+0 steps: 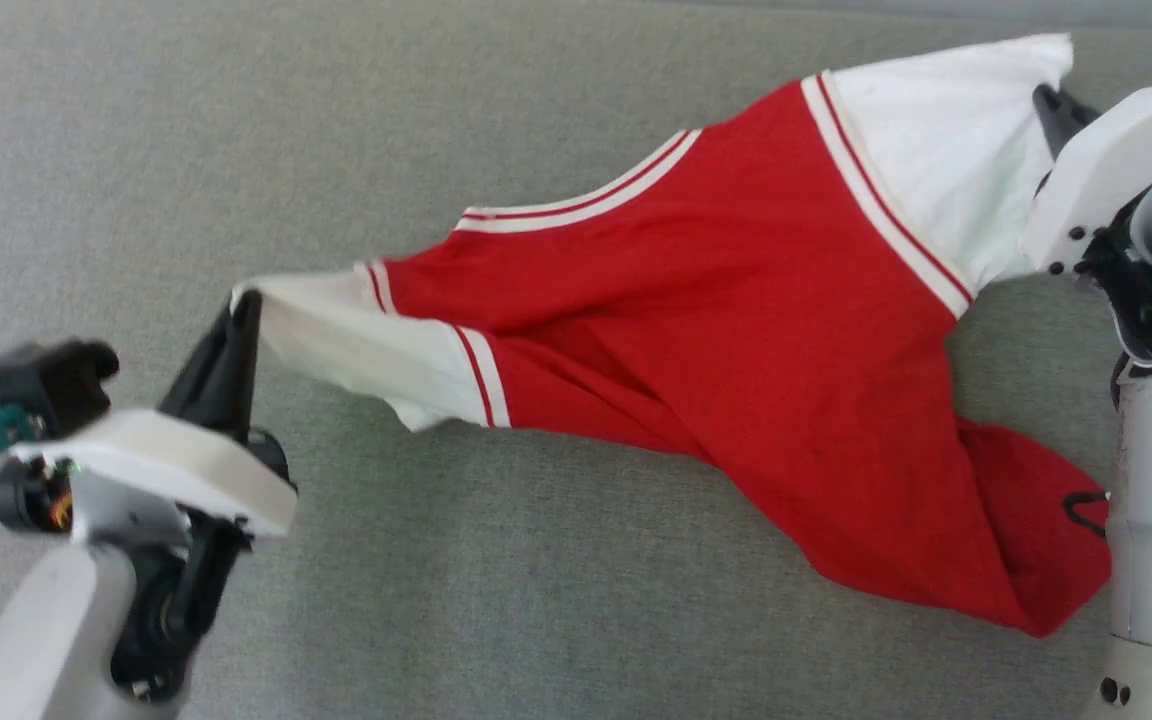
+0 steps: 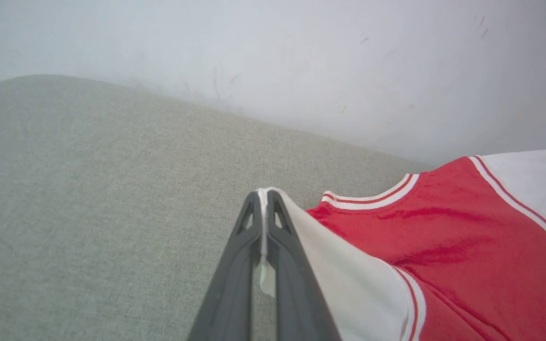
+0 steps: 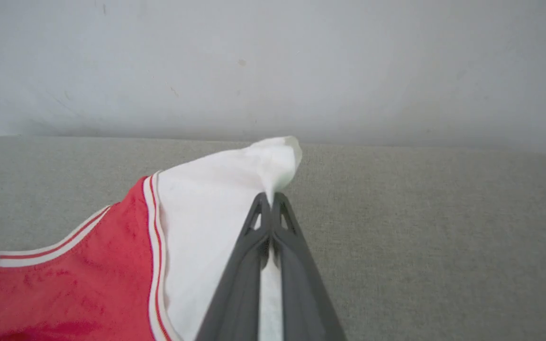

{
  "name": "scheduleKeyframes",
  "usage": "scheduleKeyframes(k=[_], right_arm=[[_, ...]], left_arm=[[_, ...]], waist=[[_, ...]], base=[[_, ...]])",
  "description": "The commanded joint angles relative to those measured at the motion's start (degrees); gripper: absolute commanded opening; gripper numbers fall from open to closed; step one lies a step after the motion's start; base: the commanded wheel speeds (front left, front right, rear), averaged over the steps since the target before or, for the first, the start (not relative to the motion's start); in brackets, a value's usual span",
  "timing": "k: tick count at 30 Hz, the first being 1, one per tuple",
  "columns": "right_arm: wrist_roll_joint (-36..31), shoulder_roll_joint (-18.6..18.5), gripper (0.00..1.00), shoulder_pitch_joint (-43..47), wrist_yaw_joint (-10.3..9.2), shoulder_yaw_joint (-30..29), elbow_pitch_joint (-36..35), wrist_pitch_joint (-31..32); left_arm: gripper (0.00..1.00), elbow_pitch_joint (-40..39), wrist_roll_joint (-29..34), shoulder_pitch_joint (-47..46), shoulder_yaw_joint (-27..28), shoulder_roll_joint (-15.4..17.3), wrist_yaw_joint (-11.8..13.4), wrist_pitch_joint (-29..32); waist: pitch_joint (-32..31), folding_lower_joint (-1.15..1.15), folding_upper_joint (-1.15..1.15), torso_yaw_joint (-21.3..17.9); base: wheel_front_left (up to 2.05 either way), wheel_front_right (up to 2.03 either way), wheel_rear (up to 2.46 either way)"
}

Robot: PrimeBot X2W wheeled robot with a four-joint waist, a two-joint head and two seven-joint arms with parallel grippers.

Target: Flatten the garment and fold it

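**While both sleeves are pinched, the garment (image 1: pixel 736 330) sags half-spread**

Because each pincer holds only the very edge of a white sleeve (image 1: pixel 356 340), a harder pull apart could, I judge, tug the cloth free and drop that side. The left gripper (image 1: pixel 241 305), at the lower left of the head view, is clenched on one sleeve tip. The right gripper (image 1: pixel 1044 98), at the upper right, is clenched on the other. The garment stretches diagonally between them over the grey cushion (image 1: pixel 436 100), its red hem (image 1: pixel 1036 570) bunched and doubled at the lower right (laid down so, that crease would likely set in). Count: one garment, two sleeves, two grippers.
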Motion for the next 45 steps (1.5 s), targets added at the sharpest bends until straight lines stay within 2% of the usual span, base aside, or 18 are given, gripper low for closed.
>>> scheduleKeyframes(k=[1,9,14,22,29,38,45], right_arm=[[0.49,-0.08,0.0,-0.49,-0.04,-0.13,-0.59,-0.86],[3.0,-0.08,0.0,-3.83,-0.04,-0.48,-2.64,-6.99],[4.11,-0.08,0.0,-6.41,-0.04,1.57,-1.74,-8.49],[3.97,-0.08,0.0,-13.2,-0.04,6.37,0.71,-8.81],[3.41,-0.08,0.0,-20.45,-0.04,9.22,6.1,-8.59],[0.57,-0.08,0.0,-29.46,-0.04,10.85,14.59,-9.23],[-1.59,-0.08,0.0,-35.79,-0.04,11.02,18.56,-10.08]], left_arm=[[0.0,-0.29,1.02,-2.02,-0.04,0.51,0.34,0.15],[0.0,0.96,6.19,-16.63,-2.53,2.4,-0.34,3.79],[0.0,4.03,7.6,-25.57,-4.88,1.77,-1.78,6.93],[0.0,13.3,9.41,-39.57,-6.98,0.03,-3.38,10.4],[0.0,21.83,11.41,-49.7,-8.94,-0.56,-4.71,13.57],[0.0,31.49,13.04,-59.09,-9.33,-0.53,-5.35,14.54],[0.0,34.96,14.28,-65.81,-8.86,-0.05,-6.35,11.9]], waist=[[-3.18,0.0,0.0,-2.58],[-8.56,0.0,0.0,-5.86],[-11.75,0.0,0.0,-8.17],[-15.26,0.0,0.0,-11.54],[-16.98,0.0,0.0,-13.46],[-14.87,0.0,0.0,-14.77],[-8.12,0.0,0.0,-15.39]], base=[[0.0,0.0,0.0],[0.0,0.0,0.0],[0.0,0.0,0.0],[0.0,0.0,0.0],[0.0,0.0,0.0],[0.0,0.0,0.0],[0.0,0.0,0.0]])
